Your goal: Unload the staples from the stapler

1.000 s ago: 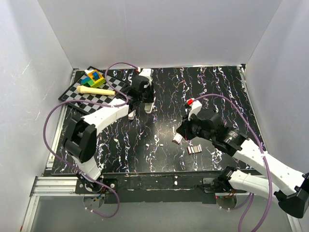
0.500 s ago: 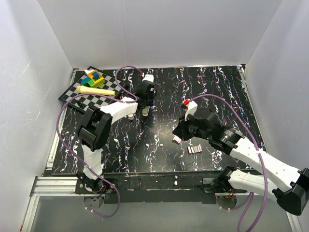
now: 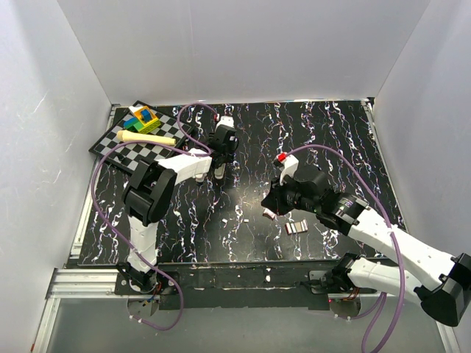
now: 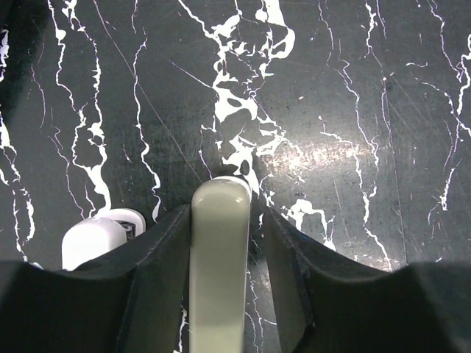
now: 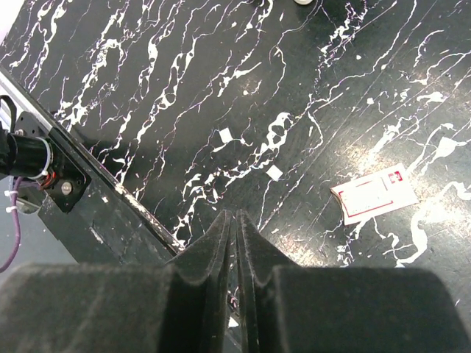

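The stapler (image 4: 218,272) is a slim white bar lying between my left gripper's (image 4: 224,213) fingers. It touches the left finger, and a gap shows beside the right finger. A second white rounded piece (image 4: 96,239) lies just outside the left finger. In the top view the left gripper (image 3: 220,163) points down at the stapler (image 3: 218,173) in the table's far middle. My right gripper (image 5: 237,215) is pressed shut above the near table. In the top view a small pale bit shows at its tips (image 3: 268,213); I cannot tell what it is.
A red-and-white card (image 5: 374,195) lies on the table right of the right gripper, and it also shows in the top view (image 3: 296,226). Small white scraps (image 5: 274,172) lie nearby. A checkered board (image 3: 140,143) with coloured blocks and a yellow bar sits far left. The table's front rail (image 5: 88,195) is close.
The left arm has folded in and its gripper has come down a little nearer over the stapler. The right gripper has drifted slightly left and nearer.
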